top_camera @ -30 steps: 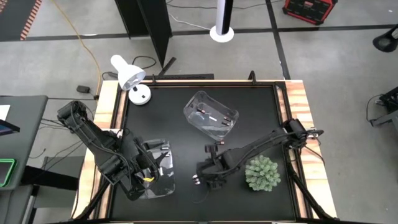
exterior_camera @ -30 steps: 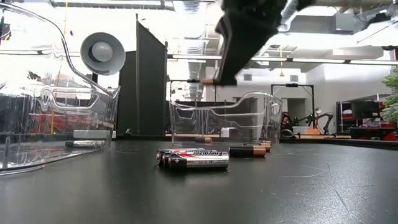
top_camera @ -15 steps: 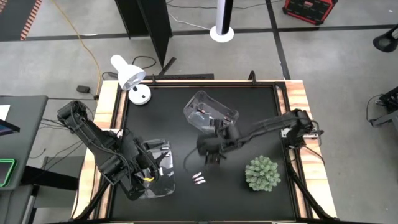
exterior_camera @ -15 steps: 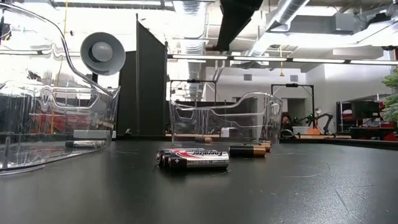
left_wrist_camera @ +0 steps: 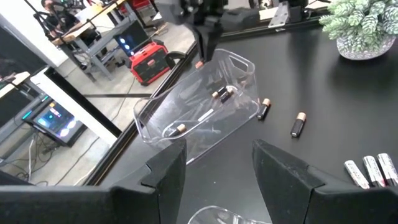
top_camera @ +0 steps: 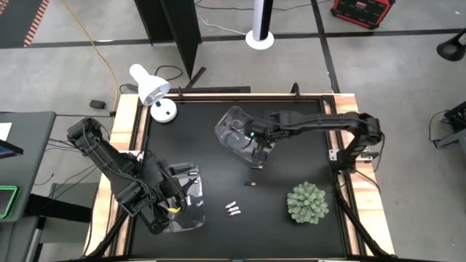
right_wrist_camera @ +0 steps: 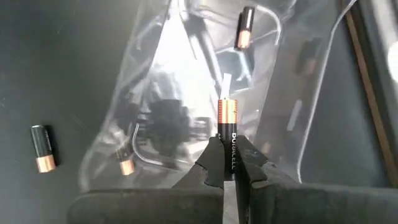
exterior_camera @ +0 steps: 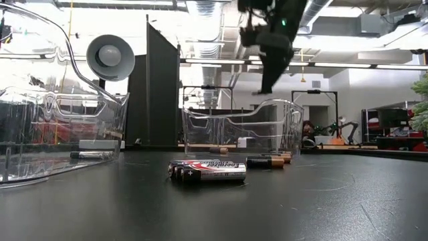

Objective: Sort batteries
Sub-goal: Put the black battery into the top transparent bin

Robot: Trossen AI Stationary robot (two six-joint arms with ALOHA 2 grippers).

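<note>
My right gripper [top_camera: 256, 137] hangs over the far clear bin [top_camera: 246, 135], shut on a dark battery [right_wrist_camera: 227, 127] with a copper end. Other dark batteries [right_wrist_camera: 244, 28] lie on that bin's floor. Two more dark ones [left_wrist_camera: 298, 123] lie on the black table beside it, and three silvery batteries [top_camera: 233, 209] lie side by side nearer the front. My left gripper [left_wrist_camera: 217, 180] stands open and holds nothing, at the near-left clear bin [top_camera: 183, 198]. My right gripper pinches the battery's dark end [right_wrist_camera: 228, 155] between its two fingers. The battery lies about level across the fingers, its copper end [right_wrist_camera: 227, 112] sticking out from between them. The fingers slant steeply down from above, and the battery hangs clear above the bin.
A potted green plant [top_camera: 307, 202] stands at the near right and a white desk lamp [top_camera: 153, 91] at the far left corner. Wooden rails [top_camera: 349, 116] edge the table. Black table surface lies between the two bins.
My right gripper has risen from near the silvery batteries and swung toward the table's far edge, over the far bin. It has stayed shut on the dark battery and has rolled somewhat on the way.
</note>
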